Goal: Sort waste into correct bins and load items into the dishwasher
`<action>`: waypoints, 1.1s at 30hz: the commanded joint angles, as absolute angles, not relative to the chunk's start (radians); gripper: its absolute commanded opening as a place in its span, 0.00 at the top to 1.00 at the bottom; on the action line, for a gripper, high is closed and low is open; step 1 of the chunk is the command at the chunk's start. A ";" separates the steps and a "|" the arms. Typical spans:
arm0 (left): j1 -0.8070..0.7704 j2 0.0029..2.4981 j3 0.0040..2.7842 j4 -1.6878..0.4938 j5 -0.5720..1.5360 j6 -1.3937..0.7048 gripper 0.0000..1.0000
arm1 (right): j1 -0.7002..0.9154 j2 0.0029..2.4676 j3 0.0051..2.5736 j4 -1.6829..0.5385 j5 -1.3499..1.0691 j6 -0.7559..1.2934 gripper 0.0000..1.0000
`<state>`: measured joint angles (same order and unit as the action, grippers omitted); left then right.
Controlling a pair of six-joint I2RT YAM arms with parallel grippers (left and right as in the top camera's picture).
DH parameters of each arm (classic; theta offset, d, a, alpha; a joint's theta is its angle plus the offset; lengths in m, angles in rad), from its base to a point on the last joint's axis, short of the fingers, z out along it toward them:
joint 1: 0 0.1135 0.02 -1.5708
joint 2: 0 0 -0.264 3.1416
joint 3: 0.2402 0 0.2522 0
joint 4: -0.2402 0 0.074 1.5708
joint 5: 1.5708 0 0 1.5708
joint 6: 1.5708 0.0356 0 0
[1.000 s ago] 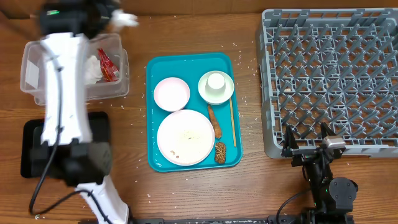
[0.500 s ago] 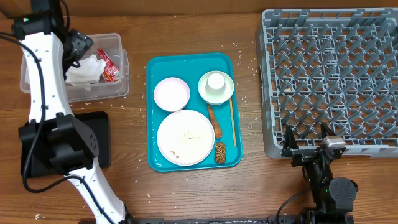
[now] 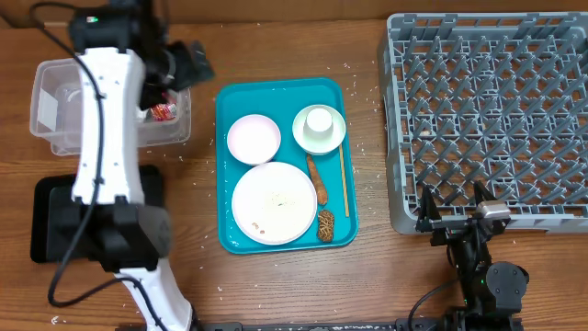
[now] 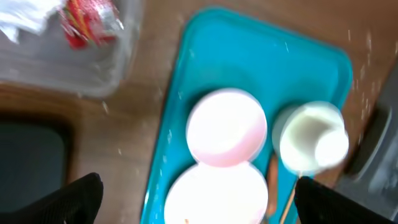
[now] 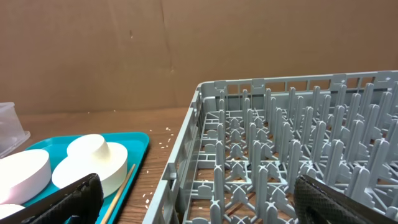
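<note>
My left gripper hangs open and empty above the gap between the clear tub and the teal tray. The tub holds a red-and-white wrapper and a white napkin. On the teal tray lie a small bowl, a cup in a bowl, a large plate, a long brown scrap, a lumpy scrap and a wooden stick. My right gripper is open at the near edge of the grey dish rack.
A flat black tray lies in front of the tub, partly under my left arm. White rice grains are scattered on the wood between the teal tray and the rack. The left wrist view is blurred.
The left gripper opened, dipped over the clear tub, then swung right toward the teal tray. The right arm has not moved.
</note>
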<state>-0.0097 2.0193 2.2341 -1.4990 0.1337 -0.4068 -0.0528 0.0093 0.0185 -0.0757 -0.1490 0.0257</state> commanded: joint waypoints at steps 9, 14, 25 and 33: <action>-0.244 2.001 2.020 -1.491 0.058 -0.397 0.00 | -0.059 0.003 0.008 -0.072 -0.140 0.022 0.00; -0.274 2.002 1.872 -1.365 0.015 -0.415 0.02 | -0.059 0.003 0.008 -0.072 -0.140 0.022 0.00; -0.217 2.003 1.672 -1.232 -0.077 -0.480 0.32 | -0.059 0.003 0.008 -0.072 -0.140 0.022 0.00; -0.217 2.003 1.562 -1.113 -0.019 -0.487 0.31 | -0.059 0.003 0.008 -0.072 -0.140 0.022 0.00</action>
<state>-0.2153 2.0010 1.5829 -1.1282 -0.0528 -0.4725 -0.0528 0.0093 0.0185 -0.0757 -0.1490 0.0254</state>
